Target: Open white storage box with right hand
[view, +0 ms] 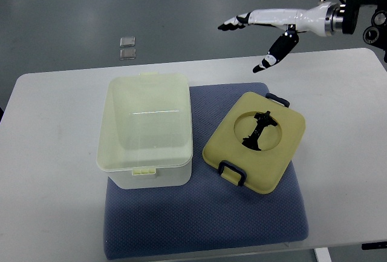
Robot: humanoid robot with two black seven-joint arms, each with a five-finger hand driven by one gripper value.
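Observation:
The white storage box [146, 132] stands open on the left part of a blue mat [205, 213]; I look straight into its translucent, empty inside. Its yellowish lid [255, 143], with black clips and a round recess holding a black handle, lies flat on the mat to the right of the box. My right hand [254, 41] comes in from the upper right and hovers above the table's far edge, well clear of the lid. Its fingers are spread and hold nothing. The left arm does not show.
The white table [48, 165] carries the mat. Two small clear squares [127, 48] lie on the grey floor beyond the table's far edge. A black cable and robot parts [369, 14] sit at the top right corner.

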